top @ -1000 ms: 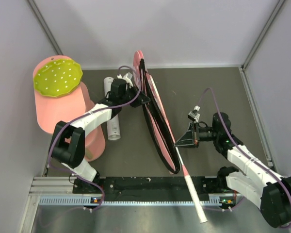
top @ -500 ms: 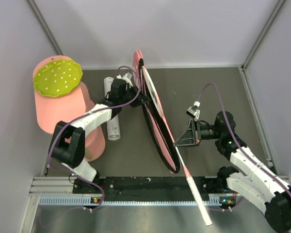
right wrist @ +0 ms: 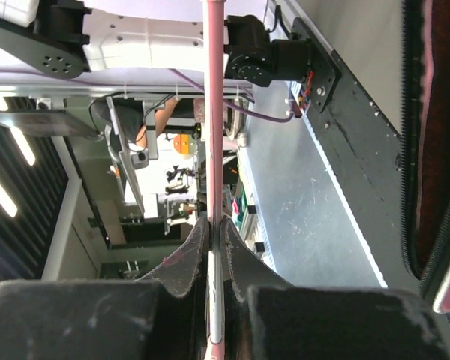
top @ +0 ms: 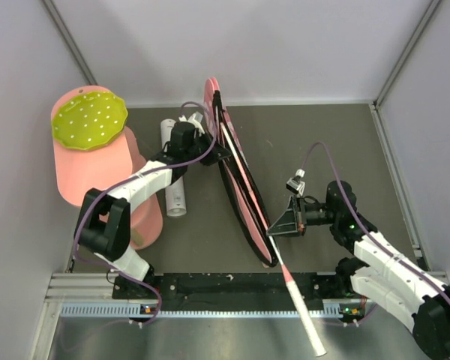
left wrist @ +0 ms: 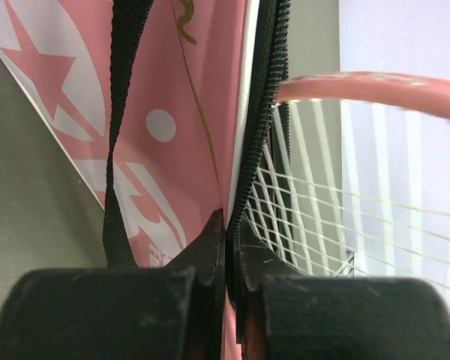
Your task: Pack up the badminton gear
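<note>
On desk [top: 322,135] centre: bag [top: 244,196] on edge, left end effector [left wrist: 229,225] clamped on zipper rim, unmoved. Nearer, right end effector [right wrist: 212,225], pinching racket [top: 304,315] shaft, has shifted nearer; handle juts further past near edge. Head in bag mouth; seating looks incomplete.

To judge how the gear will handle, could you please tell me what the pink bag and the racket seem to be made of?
The bag looks like matte printed fabric, pink with white shapes, edged by a black toothed zipper and a webbing strap. The racket has a smooth pink frame, perhaps painted metal or composite, thin white cord strings and a rigid shaft.
</note>
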`<control>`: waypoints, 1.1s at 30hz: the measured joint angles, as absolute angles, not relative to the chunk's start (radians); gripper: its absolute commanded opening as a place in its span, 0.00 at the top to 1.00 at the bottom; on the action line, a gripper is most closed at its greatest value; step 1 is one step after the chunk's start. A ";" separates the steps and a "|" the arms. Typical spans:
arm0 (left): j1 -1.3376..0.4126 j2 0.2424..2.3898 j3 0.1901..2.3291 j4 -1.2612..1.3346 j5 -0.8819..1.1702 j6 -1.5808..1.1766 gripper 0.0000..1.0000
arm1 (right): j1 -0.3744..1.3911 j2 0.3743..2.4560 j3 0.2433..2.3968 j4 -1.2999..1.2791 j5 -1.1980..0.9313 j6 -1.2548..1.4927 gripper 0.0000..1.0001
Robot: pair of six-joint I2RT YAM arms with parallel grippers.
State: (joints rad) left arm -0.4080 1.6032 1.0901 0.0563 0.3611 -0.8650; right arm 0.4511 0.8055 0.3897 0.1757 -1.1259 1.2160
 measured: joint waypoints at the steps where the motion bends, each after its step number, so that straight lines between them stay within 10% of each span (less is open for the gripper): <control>1: -0.408 1.601 1.090 0.052 0.357 -0.864 1.00 | 0.451 0.805 0.383 0.166 -1.120 1.214 1.00; 33: -0.428 1.514 0.999 0.049 0.369 -0.850 1.00 | 0.456 1.485 0.673 0.482 -0.962 1.289 1.00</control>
